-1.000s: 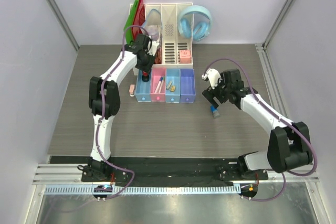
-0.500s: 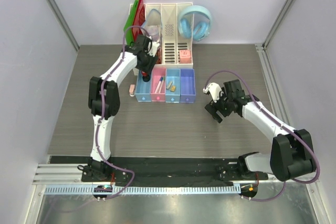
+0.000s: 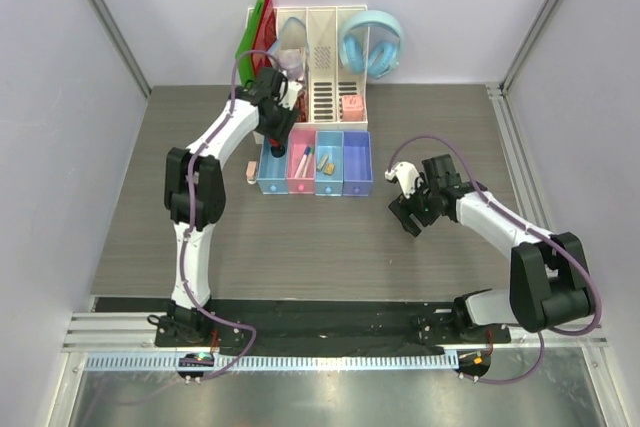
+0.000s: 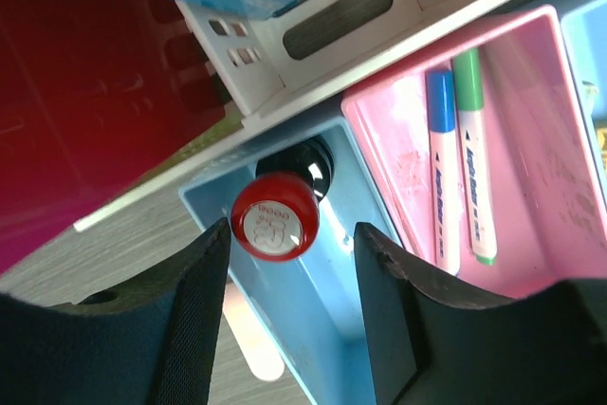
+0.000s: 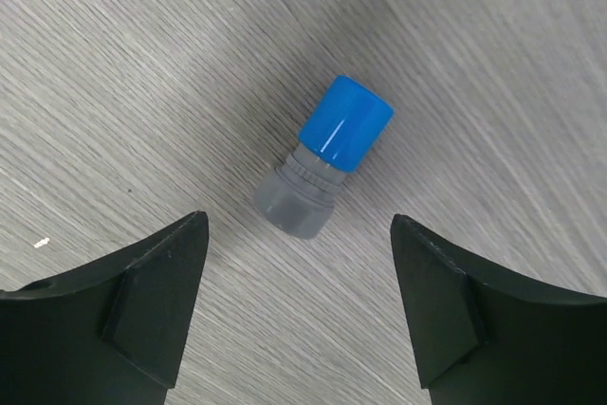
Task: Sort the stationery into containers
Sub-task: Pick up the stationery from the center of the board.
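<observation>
The four joined trays [image 3: 357, 162] lie at the back centre. A black red-topped stamp [image 4: 275, 217] stands in the left light blue tray [image 4: 332, 329]. My left gripper [image 4: 294, 239] is open around the stamp, with a gap on the right side. Two white markers, blue cap [image 4: 441, 168] and green cap [image 4: 474, 168], lie in the pink tray [image 4: 550, 187]. Tan erasers [image 3: 325, 160] lie in the third tray. A pink clip [image 3: 249, 172] lies on the table left of the trays. My right gripper [image 5: 299, 234] is open over the grey-blue round piece [image 5: 324, 154], which lies on the table.
A tall white slotted organizer [image 3: 322, 57] stands behind the trays, with red-green folders [image 3: 258, 27] on its left and light blue headphones [image 3: 370, 42] on its right. A pink item [image 3: 352, 105] sits at its base. Walls close in both sides.
My right gripper has moved toward the near edge and now covers the grey-blue piece in the top view. The left gripper has stayed over the left tray.
</observation>
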`<act>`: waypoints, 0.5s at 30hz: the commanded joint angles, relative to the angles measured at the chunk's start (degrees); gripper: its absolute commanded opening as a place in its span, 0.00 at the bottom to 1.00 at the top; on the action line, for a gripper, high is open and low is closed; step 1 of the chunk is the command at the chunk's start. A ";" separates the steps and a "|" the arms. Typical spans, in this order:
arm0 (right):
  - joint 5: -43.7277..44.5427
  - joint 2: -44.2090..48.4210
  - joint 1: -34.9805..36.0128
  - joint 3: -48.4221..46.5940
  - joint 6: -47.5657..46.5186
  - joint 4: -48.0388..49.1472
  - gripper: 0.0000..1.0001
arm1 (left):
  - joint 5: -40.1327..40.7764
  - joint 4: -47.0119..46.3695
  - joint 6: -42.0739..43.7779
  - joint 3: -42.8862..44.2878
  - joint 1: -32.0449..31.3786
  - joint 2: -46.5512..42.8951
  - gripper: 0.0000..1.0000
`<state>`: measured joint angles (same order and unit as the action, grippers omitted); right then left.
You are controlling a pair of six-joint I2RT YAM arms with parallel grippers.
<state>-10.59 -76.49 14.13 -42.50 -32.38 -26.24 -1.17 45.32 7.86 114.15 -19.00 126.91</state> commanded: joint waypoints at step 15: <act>3.73 -7.54 0.28 0.22 9.71 6.99 0.59 | -1.64 3.37 0.49 -0.68 -0.33 -10.10 0.56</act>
<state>-8.43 -83.48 14.13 -42.28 -24.43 -21.21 -1.74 47.57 7.94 113.10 -19.07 120.55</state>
